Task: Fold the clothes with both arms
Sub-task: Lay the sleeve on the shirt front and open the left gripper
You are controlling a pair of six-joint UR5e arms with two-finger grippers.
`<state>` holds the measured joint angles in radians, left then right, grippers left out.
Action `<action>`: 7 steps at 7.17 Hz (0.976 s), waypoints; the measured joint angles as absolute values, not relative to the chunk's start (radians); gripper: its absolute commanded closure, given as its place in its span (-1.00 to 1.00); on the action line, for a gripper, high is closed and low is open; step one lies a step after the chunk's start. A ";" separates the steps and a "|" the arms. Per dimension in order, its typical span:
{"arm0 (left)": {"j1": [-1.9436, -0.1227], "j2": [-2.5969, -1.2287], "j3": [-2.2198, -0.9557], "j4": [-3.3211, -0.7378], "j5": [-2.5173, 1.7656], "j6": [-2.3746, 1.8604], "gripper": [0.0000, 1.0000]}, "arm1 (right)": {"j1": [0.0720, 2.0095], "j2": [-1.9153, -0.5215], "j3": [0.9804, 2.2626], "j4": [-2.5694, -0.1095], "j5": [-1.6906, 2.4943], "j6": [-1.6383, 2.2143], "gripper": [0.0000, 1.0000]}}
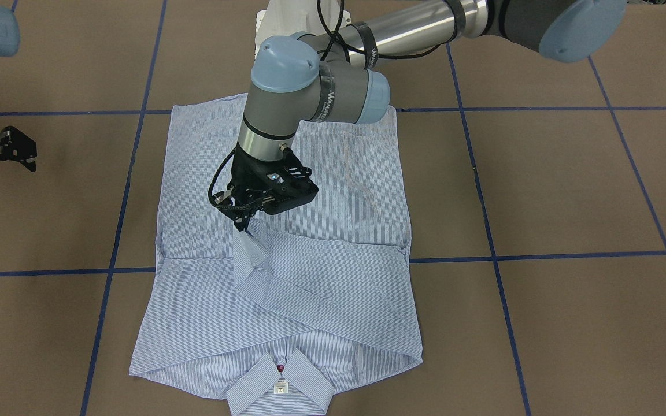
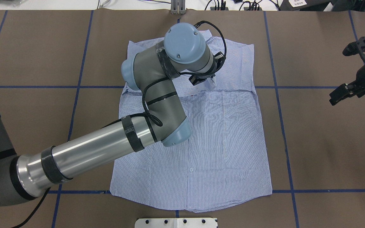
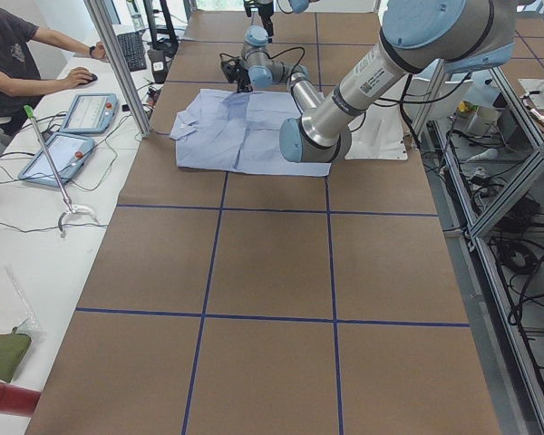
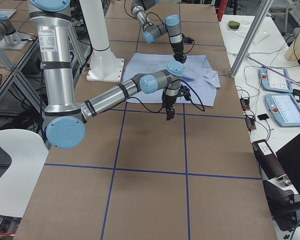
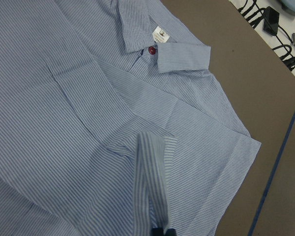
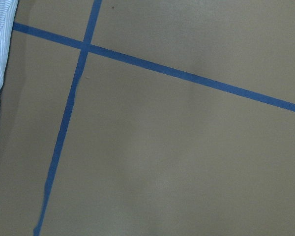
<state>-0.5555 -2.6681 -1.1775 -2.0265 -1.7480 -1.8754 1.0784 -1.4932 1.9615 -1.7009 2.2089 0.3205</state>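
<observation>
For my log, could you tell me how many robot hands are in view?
2: left hand pinching a cuff over the shirt; right hand open, off to the shirt's side.

Left arm (image 2: 157, 104) hides part of shirt (image 2: 227, 142).

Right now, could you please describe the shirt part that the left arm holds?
On the brown table lies a striped shirt, two sleeves folded across its chest. One sleeve's cuff stands raised, pinched in the fingers of the left arm; the other lies flat.
</observation>
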 measured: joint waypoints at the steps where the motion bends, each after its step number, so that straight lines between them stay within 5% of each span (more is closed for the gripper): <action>1: -0.532 -2.683 -1.146 -2.050 -1.726 -1.881 -0.93 | 1.078 -1.491 1.961 -1.701 2.209 0.321 -1.00; 7: -0.444 -2.661 -1.173 -2.121 -1.609 -1.792 -0.98 | 1.076 -1.469 1.962 -1.643 2.233 0.375 -1.00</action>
<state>-0.4441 -2.6608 -1.1733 -2.1207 -1.6094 -1.7924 1.0756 -1.4691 1.9618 -1.6429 2.2334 0.3753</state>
